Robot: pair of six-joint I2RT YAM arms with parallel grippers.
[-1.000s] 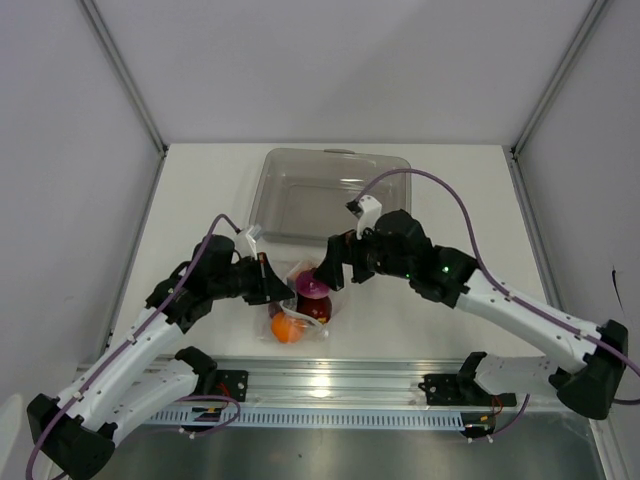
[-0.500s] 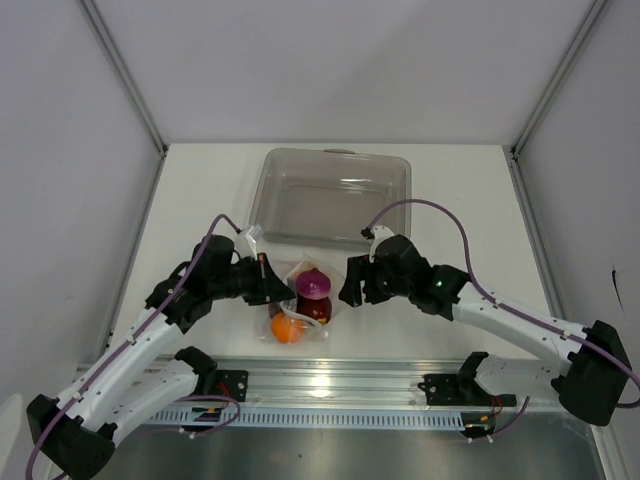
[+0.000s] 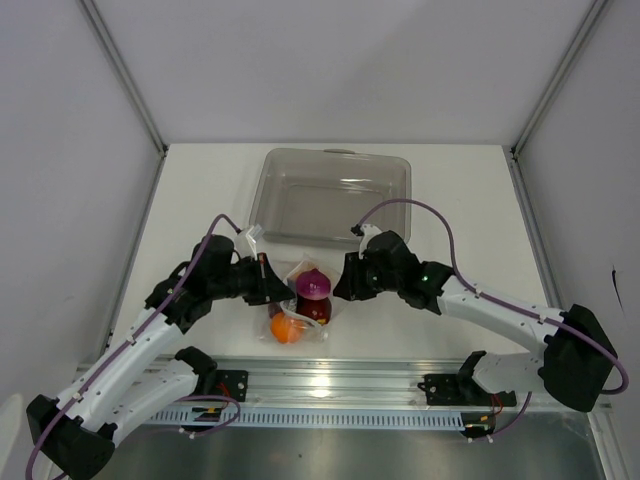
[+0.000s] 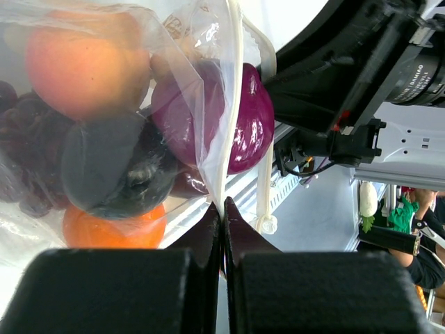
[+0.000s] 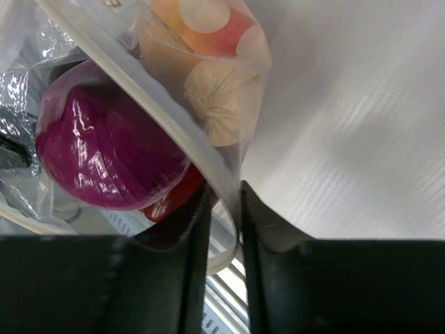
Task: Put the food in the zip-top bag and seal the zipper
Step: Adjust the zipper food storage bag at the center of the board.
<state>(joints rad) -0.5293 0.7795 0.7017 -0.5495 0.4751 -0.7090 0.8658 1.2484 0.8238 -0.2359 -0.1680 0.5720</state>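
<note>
Both arms bent, elbows out, reaching in toward each other low over the white table [image 3: 200, 200]. Grey tray [image 3: 330, 185] behind them, plain white walls. Zip-top bag [image 3: 298, 268] lies between the arms, purple onion [image 3: 313, 284] at its mouth. Left fingers [image 4: 214, 223] pinched together on the bag rim. Right fingers [image 5: 205, 202] narrowly apart around the zipper [image 5: 167, 132]; can't tell if clamped.

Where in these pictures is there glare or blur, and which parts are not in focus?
Top external view: evenly lit and sharp, with one bright reflection on the metal rail. Left wrist view: white glare streaks on the zip-top bag; the left gripper, close to the lens, looks soft. Right wrist view: shiny highlights on the purple onion; the right gripper is blurred.
</note>
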